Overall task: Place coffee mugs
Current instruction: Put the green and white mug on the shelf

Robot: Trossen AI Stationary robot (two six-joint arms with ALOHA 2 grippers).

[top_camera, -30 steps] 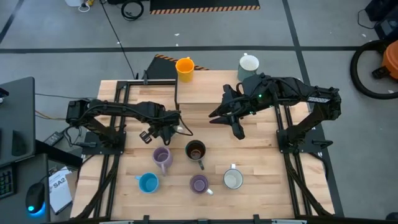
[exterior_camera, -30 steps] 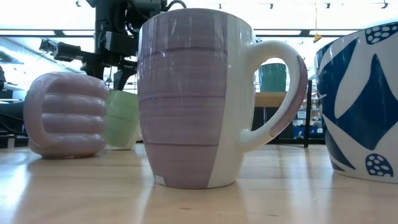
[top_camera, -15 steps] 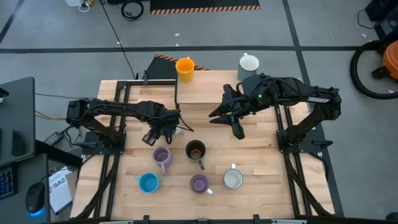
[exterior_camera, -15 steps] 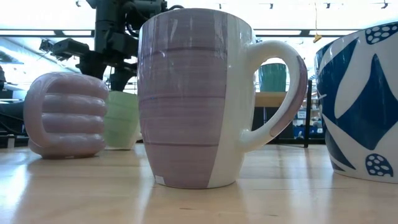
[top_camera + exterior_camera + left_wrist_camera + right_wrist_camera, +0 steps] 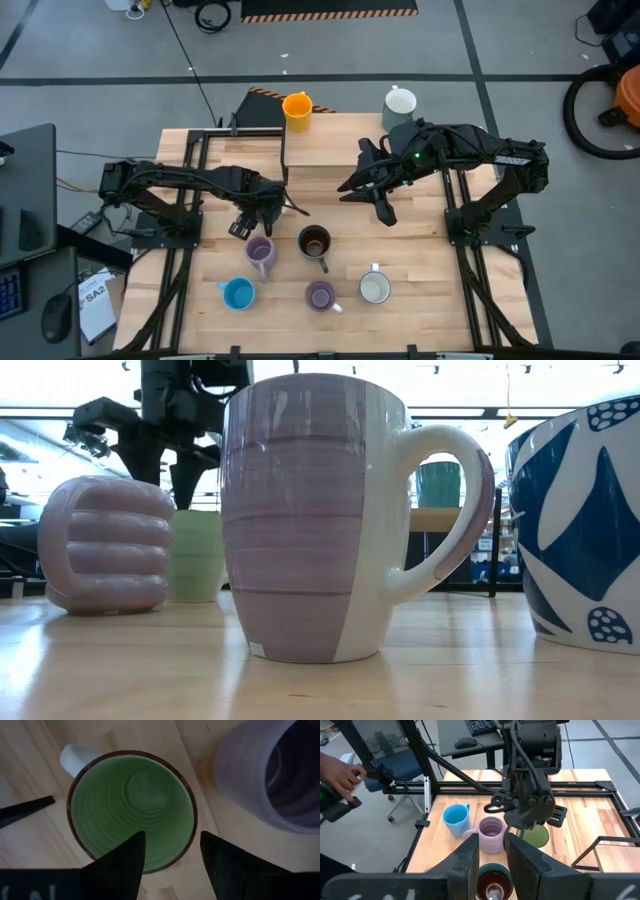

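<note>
Left wrist view: the opening left hand point(image 5: 170, 852) straddles the green mug's point(image 5: 132, 810) rim.

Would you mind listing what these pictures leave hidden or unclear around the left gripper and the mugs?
- Green mug: hidden under the left gripper in the high view.
- Green mug's handle: cut to a stub by the rim in the left wrist view.
- Lilac mug: cropped by the left wrist view's edge.
- Blue-patterned mug: cropped in the low view.

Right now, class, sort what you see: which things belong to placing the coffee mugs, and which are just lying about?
Job:
left gripper, open over green mug
ribbed purple mug
brown mug
blue mug
orange mug

Lying about:
vacuum cleaner
computer mouse
</note>
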